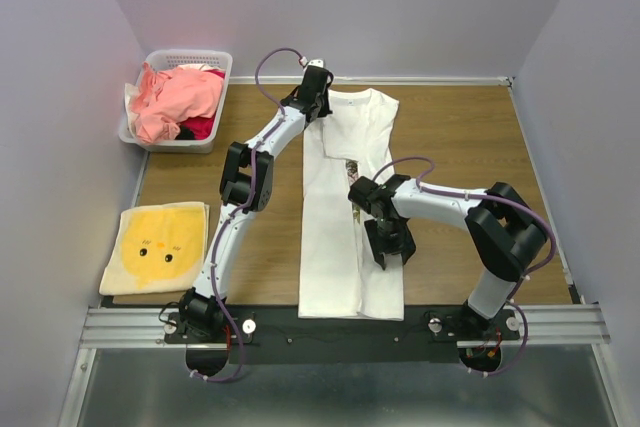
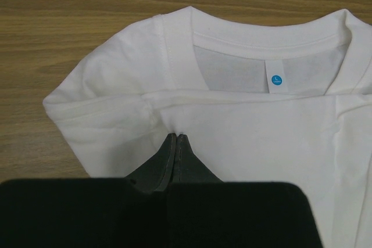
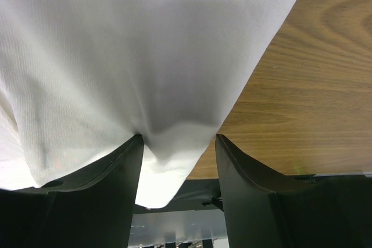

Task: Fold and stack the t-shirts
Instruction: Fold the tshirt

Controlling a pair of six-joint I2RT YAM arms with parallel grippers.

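Plainly, left tool pinches white t-shirt near blue "L" tag; right tool apart.

On the table, the t-shirt has its collar just ahead of the left gripper and an edge between the jaws of the right gripper. A basket of tees sits left of the left gripper.

chest print: sliver only, rest folded under white t-shirt.
neck label: blue dot, lettering too small to read.
basket: tees heaped, count unclear.
left gripper: tips meet at a crease; cloth pinched or not, can't tell.
right gripper: shirt runs off top and left edges.
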